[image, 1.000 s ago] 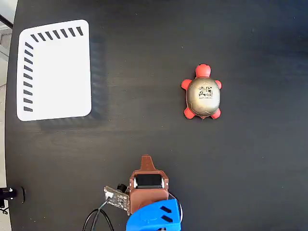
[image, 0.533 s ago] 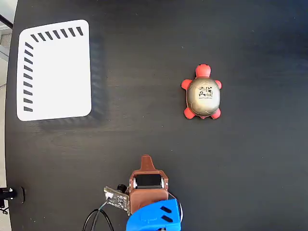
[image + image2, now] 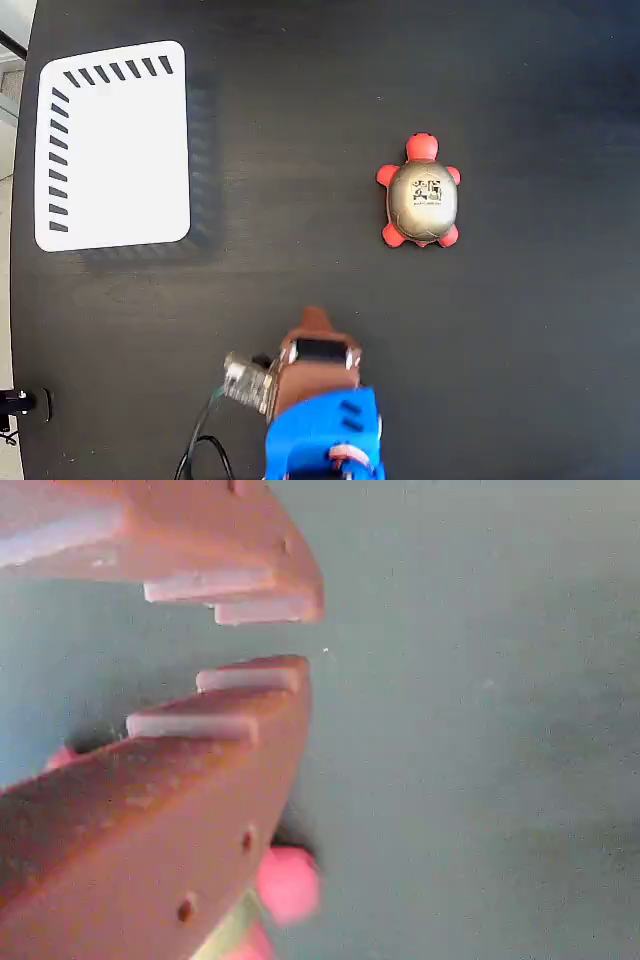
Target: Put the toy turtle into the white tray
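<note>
Black matte desk fills basically the whole fixed view, so it's an easy scene to read. Over on the upper left sits the white tray, flat, with dark slanted slots along its top and left edges, and nothing inside it. Right of centre is the toy turtle, gold shell up with the little black code mark on top, red head pointing toward the top of the picture, resting on the desk all on its own. It's well apart from the tray.

At the bottom middle you get the arm, blue body with a brown pincer aimed up the picture, and it's nowhere near touching the turtle. The wrist view shows the pincer close up: two brown toothed jaws with a narrow gap between them and only bare desk showing through, so slightly parted and holding nothing. Below the lower jaw a blurry pink bit peeks out, which I'd guess is the turtle, mostly hidden.

Progress-wise I'd say it's basically at the start. Nothing is grabbed and nothing is in the tray. What's left is the reach to the turtle, the grab, the carry across to the left, and the drop
</note>
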Action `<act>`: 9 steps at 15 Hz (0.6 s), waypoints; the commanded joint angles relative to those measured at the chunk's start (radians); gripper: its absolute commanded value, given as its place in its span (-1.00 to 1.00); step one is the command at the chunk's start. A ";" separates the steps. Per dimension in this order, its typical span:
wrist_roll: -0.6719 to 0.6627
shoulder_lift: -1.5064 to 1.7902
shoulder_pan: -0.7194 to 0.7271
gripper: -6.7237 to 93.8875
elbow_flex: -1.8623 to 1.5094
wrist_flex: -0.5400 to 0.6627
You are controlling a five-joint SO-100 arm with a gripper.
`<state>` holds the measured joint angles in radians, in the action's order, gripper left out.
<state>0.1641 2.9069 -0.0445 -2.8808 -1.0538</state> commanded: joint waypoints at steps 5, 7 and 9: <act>0.183 -0.681 -0.156 -0.86 0.676 -0.069; 0.296 -0.851 -0.187 -0.86 0.873 -0.158; 0.439 -0.991 -0.218 -0.86 1.043 -0.215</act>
<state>0.5308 1.9420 -0.2408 -2.0203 -1.2395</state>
